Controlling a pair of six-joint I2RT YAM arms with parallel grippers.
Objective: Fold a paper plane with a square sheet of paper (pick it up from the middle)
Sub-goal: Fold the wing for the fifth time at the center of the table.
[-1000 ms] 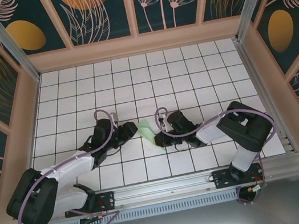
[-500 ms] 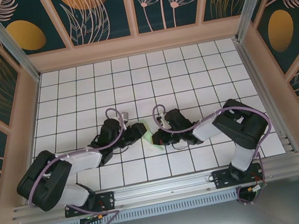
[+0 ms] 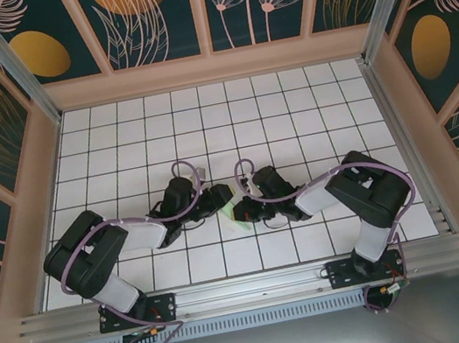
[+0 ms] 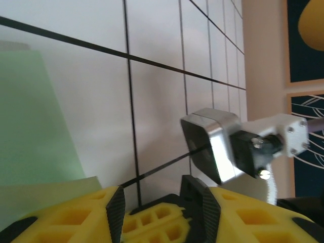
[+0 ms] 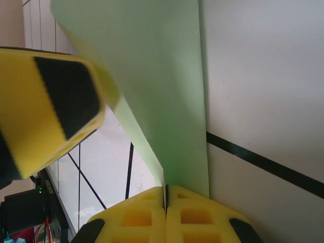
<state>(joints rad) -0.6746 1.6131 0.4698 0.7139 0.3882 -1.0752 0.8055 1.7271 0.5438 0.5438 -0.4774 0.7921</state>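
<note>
Since the right jaws are clamped flat on one end of the paper plane (image 5: 162, 91), the anchor point is set. What matters now is where the left jaws sit relative to the free part.

Right wrist view: pads fully together with the paper edge pinched in the seam. The folded strip runs diagonally across the jaws' pointing direction, one flap raised off the tabletop (image 5: 263, 76). So the long axis is at a slant to the right arm (image 3: 367, 192) fingers, heading from back-left to front-right across the scene.

Top view: the paper plane sits mid-tabletop, slightly near of centre. It shows as a small green sliver between the two wrists, mostly covered. The right arm holds it and the left is just beside it.

Left jaws: released, part-open, nothing between the pads. The left wrist view puts the paper off to one side of the outer pad, not in the gap. The right wrist view agrees: a left finger (image 5: 55, 96) hangs just beside the raised flap. Whether it's touching I can't tell, as that part is blurred.

My read: the left jaws need to shift sideways, across the long axis, onto the flap while the right pinch holds. Pushing along the axis would likely buckle the thin strip against the clamp.
</note>
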